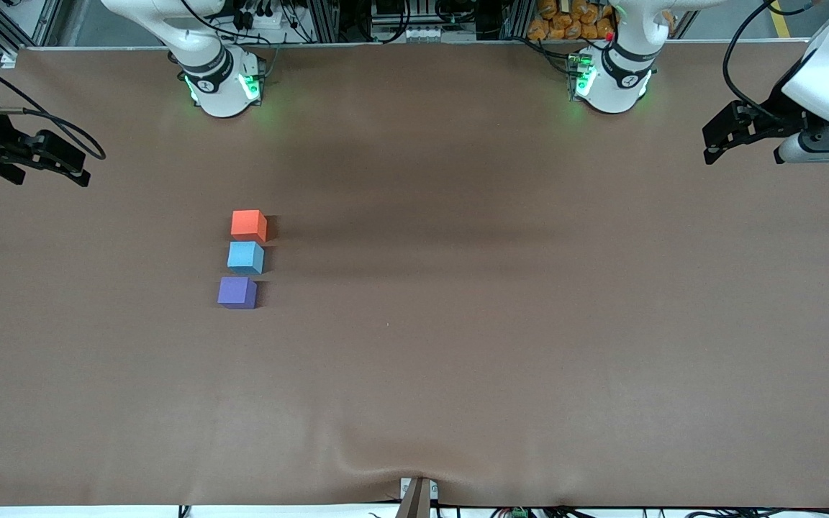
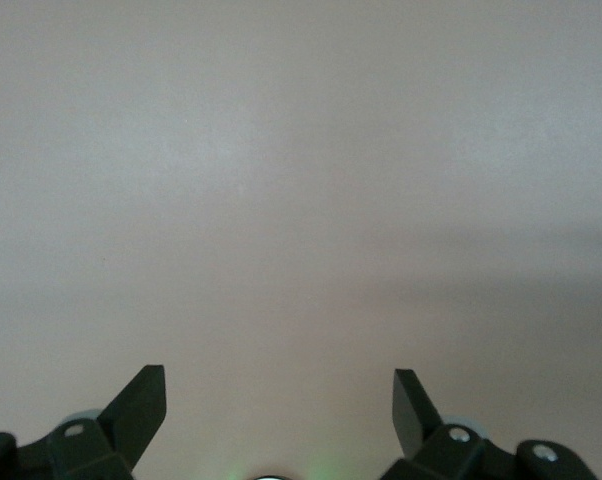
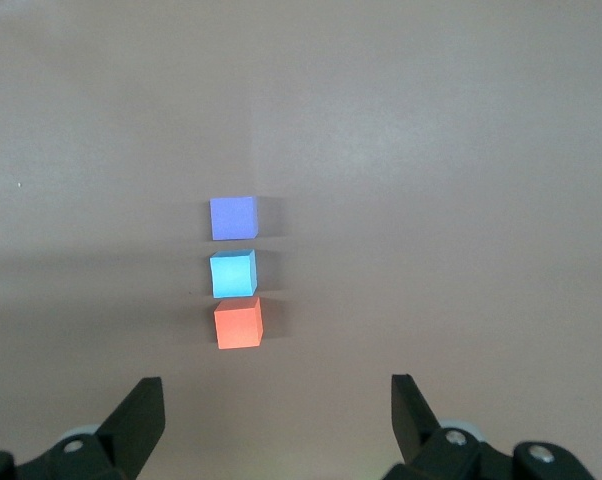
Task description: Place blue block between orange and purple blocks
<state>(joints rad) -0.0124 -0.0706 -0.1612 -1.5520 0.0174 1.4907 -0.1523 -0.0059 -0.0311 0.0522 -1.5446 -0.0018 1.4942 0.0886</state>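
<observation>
**Blue block sits in the row; both arms parked wide**

Already the three cubes form one short column in the left-centre of the front view. The orange block (image 1: 249, 224) is uppermost there, the blue block (image 1: 245, 257) sits right below it, and the purple block (image 1: 237, 293) is lowest, nearest the front camera. Narrow gaps seem to separate them, and the column leans a little, with the purple cube shifted slightly toward the right arm's end of the table (image 1: 501, 338). The right wrist view shows the same order: purple (image 3: 232, 217), blue (image 3: 232, 274), orange (image 3: 238, 325), with blue in the middle of the frame.

Judging by this layout, the blue cube is where the task wants it, so nothing more looks needed beyond perhaps straightening the line.

The right gripper (image 1: 73, 167) hangs at the left edge of the front view, over bare table, well apart from the cubes; its fingers (image 3: 141, 415) are spread and hold nothing. That spot keeps the arm out of the way while its camera looks over the row.

The left gripper (image 1: 718, 144) waits at the upper right of the front view, over bare table, fingers (image 2: 141, 408) spread wide and empty.
</observation>
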